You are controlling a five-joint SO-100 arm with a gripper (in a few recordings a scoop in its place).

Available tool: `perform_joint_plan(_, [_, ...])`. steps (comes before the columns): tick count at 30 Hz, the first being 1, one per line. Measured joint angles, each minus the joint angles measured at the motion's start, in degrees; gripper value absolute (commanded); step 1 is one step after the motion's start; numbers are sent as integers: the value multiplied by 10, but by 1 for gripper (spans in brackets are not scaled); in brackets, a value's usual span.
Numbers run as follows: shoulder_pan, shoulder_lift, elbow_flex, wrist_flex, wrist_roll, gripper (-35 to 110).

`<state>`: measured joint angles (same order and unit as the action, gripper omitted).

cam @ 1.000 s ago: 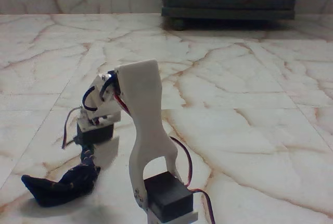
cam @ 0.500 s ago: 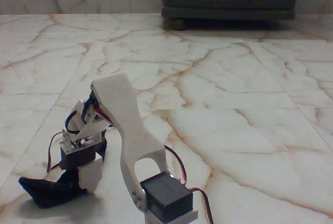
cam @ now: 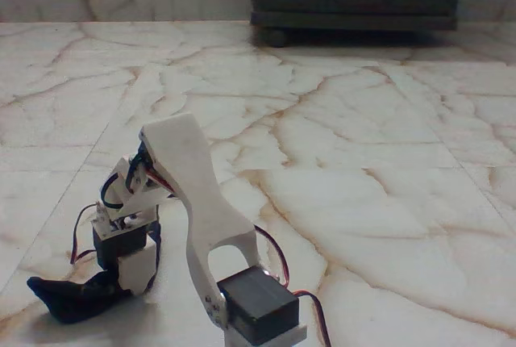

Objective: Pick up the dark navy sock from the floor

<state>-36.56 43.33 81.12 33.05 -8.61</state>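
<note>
The white arm [cam: 197, 202] is folding forward and down, its gripper [cam: 133, 278] hanging low against the dark navy sock [cam: 72, 297]; finger spacing unclear.

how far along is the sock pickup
Done: the arm has reached down, and its pincer sits at the right end of the dark navy sock. In hand: the grasp itself; whether the pincer has closed on the fabric cannot be told. Left: the lift, since the sock lies flat on the marble floor.
</note>
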Motion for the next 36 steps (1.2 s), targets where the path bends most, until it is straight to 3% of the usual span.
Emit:
perform_joint_plan(5, [0, 0, 0, 0, 0, 0])
perform_joint_plan(11, [31, 78, 130, -66, -45, 0])
perform_joint_plan(21, [100, 374, 427, -113, -165, 0])
perform_joint_plan(32, [213, 644, 598, -123, -289, 0])
perform_joint_plan(36, [265, 756, 744, -210, -363, 0])
